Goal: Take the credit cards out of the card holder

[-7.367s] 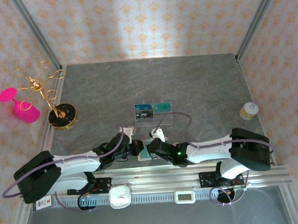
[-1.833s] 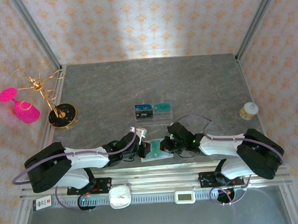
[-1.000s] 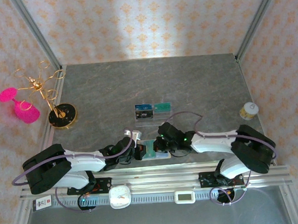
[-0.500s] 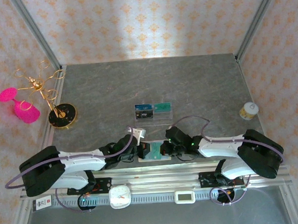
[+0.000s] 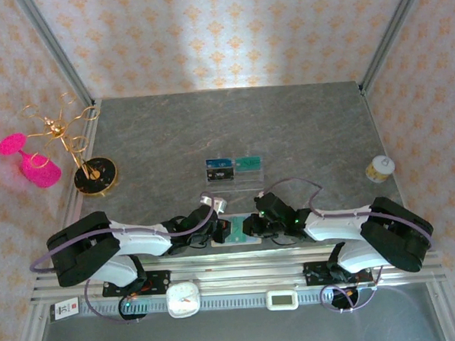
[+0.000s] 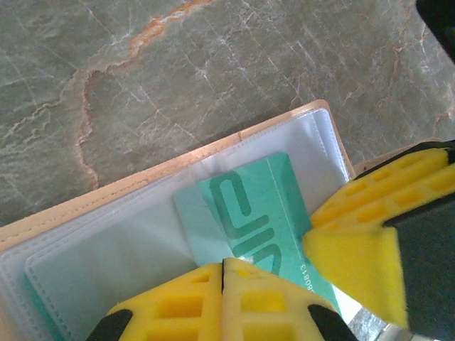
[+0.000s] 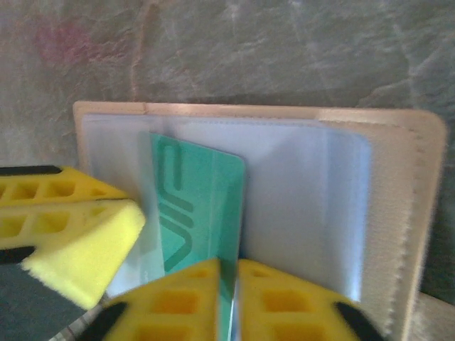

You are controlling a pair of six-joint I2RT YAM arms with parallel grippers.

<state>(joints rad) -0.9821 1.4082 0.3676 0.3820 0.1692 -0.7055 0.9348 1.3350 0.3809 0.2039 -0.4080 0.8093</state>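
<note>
The tan card holder (image 5: pixel 233 243) lies open at the table's near edge, between both grippers. In the left wrist view its clear pockets (image 6: pixel 106 241) face up and a teal credit card (image 6: pixel 249 213) sticks halfway out of one. My left gripper (image 6: pixel 224 268) is shut, its tips resting on the holder at that card's near end. My right gripper (image 7: pixel 231 273) is around the teal card's (image 7: pixel 199 199) edge, the jaws barely apart. The holder (image 7: pixel 313 206) spreads beyond it. From above, the left gripper (image 5: pixel 219 232) and right gripper (image 5: pixel 248 227) meet over the card (image 5: pixel 237 229).
A clear ribbed tray (image 5: pixel 235 179) holding a dark blue card and a teal card stands mid-table. A gold wire stand (image 5: pixel 85 151) and pink glass (image 5: pixel 30 162) are at far left, a small jar (image 5: pixel 380 168) at right. The arms' rail (image 5: pixel 240 273) runs just in front of the holder.
Both grippers have stayed at the holder. The left gripper has edged right towards the card, and the right gripper's jaws have closed slightly around the card.
</note>
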